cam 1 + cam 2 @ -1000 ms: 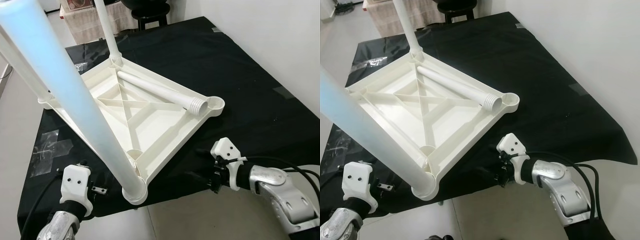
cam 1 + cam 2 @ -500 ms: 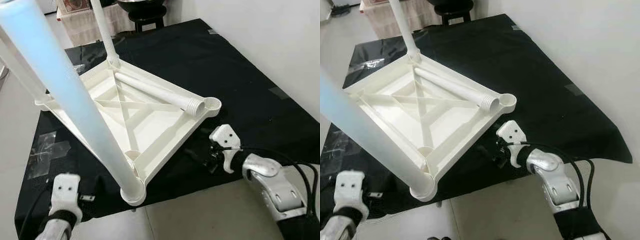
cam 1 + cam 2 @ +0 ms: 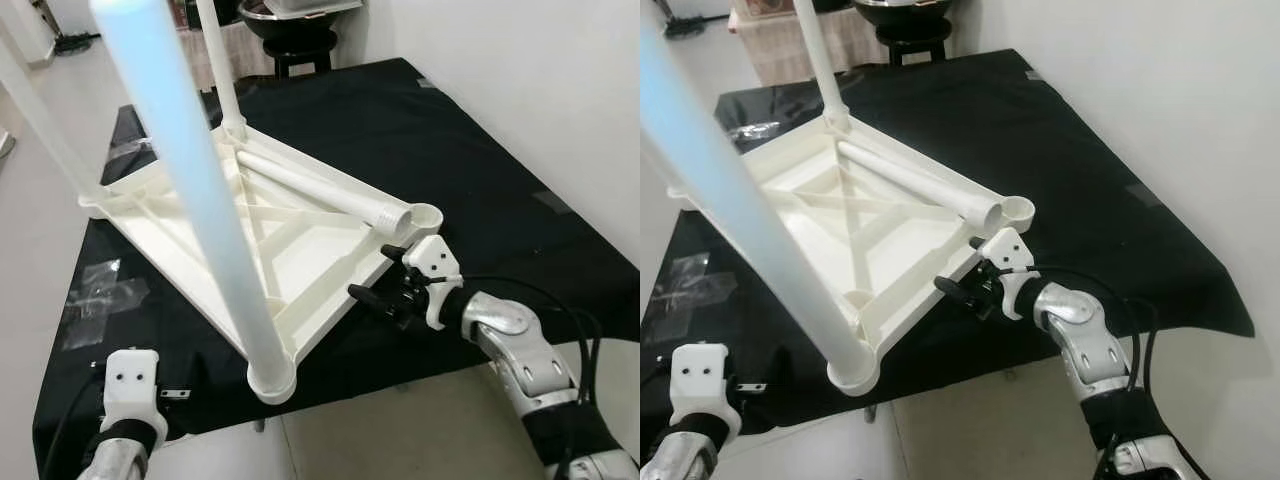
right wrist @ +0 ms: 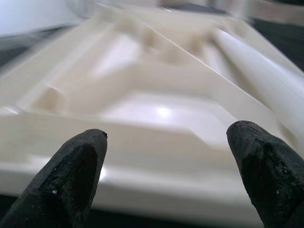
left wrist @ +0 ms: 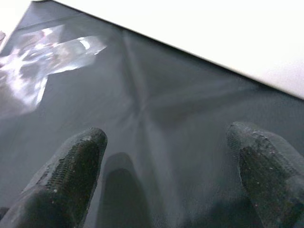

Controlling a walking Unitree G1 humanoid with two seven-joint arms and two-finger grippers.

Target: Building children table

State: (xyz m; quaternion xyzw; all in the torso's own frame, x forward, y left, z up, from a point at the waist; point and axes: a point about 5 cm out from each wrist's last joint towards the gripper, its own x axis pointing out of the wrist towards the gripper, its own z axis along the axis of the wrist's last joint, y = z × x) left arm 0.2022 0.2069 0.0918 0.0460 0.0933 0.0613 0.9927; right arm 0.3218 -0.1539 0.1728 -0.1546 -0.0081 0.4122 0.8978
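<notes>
The white plastic table top lies upside down on a black cloth. Three white legs stand in its corners: the near one, the left one and the far one. A loose fourth leg lies across the top, its threaded end beside the empty right corner socket. My right gripper is open, close against the top's right rim just below that socket, with the rim ahead of its fingers. My left gripper is open, low over the black cloth at the near left.
The black cloth covers a work table under the table top. A patch of clear tape lies at its left edge. A dark stool stands behind. A white wall runs along the right, and pale bare floor lies in front.
My right gripper has risen from the cloth's front edge up and left to the table top's right rim. The left arm has sunk slightly. The camera has shifted.
</notes>
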